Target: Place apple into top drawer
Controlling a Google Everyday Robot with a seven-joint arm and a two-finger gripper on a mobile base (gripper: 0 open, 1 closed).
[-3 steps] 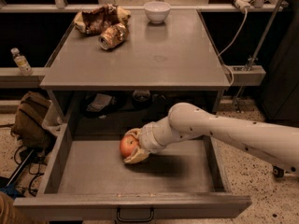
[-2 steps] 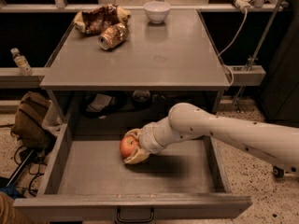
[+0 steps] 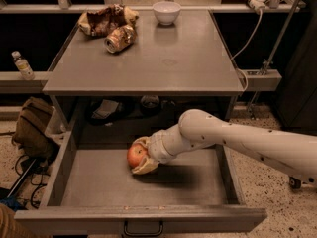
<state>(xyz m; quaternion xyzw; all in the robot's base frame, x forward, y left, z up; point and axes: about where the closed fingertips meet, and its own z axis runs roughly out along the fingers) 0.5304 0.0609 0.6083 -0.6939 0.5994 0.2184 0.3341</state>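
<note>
End effector (image 3: 139,156), opening around the apple (image 3: 132,154), sits low inside the top drawer (image 3: 104,185); best to finish releasing the fruit gently so it cannot roll.

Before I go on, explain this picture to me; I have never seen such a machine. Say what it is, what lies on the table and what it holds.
The white limb is a robot arm reaching in from the right; its two-finger gripper is the hand. One camera looks down from the front. On the tabletop lie a white bowl, a crushed can and a crumpled bag. Below, the top drawer stands open. The gripper, inside it, is letting go of the apple.
</note>
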